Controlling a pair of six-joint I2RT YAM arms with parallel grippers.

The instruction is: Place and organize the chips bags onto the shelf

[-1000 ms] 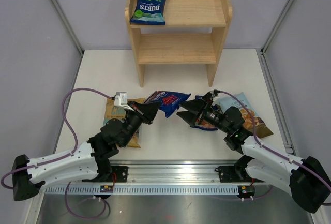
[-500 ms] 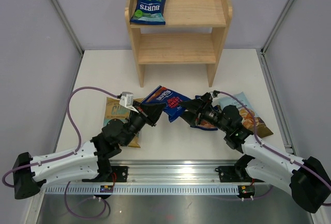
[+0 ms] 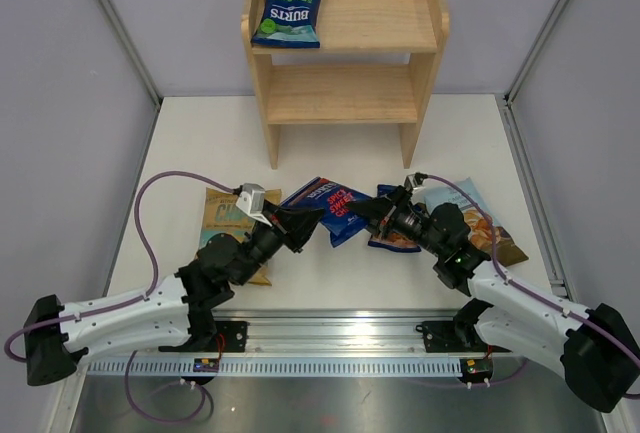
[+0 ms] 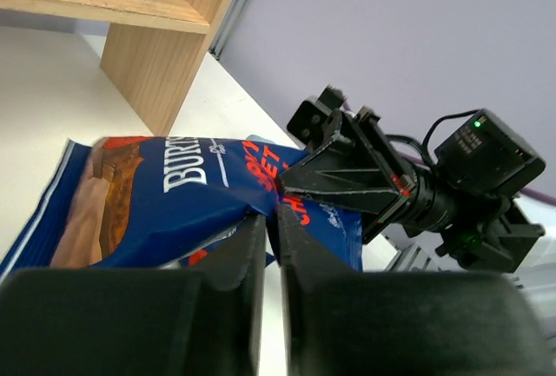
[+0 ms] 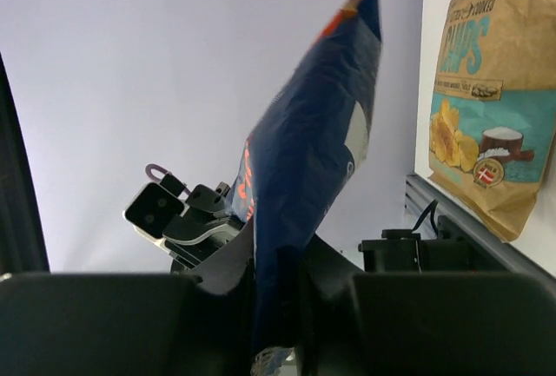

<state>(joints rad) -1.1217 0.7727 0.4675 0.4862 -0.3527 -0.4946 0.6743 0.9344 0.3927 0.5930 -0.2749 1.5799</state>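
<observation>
A dark-blue Burts bag with red lettering (image 3: 335,203) (image 4: 174,194) (image 5: 304,150) hangs between both grippers above the table's middle. My left gripper (image 3: 318,219) (image 4: 271,218) pinches its left edge, jaws almost together with only a thin slit. On the opposite edge my right gripper (image 3: 352,215) (image 5: 280,237) is shut. The wooden shelf (image 3: 350,93) (image 4: 165,72) stands at the back, a green-lettered Burts bag (image 3: 290,11) lying at the left of its top tier. The tan CHIPS bag (image 3: 222,215) (image 5: 482,107) lies partly under my left arm.
Another dark-blue bag (image 3: 395,241) lies on the table under my right gripper. A light-blue-and-brown bag (image 3: 480,218) lies at the right, partly under my right arm. The shelf's lower tier (image 3: 340,103) holds nothing. Grey walls close both sides.
My right gripper has stayed in place and closed on the red-lettered bag. My left gripper has carried the bag a little to the right and lower.
</observation>
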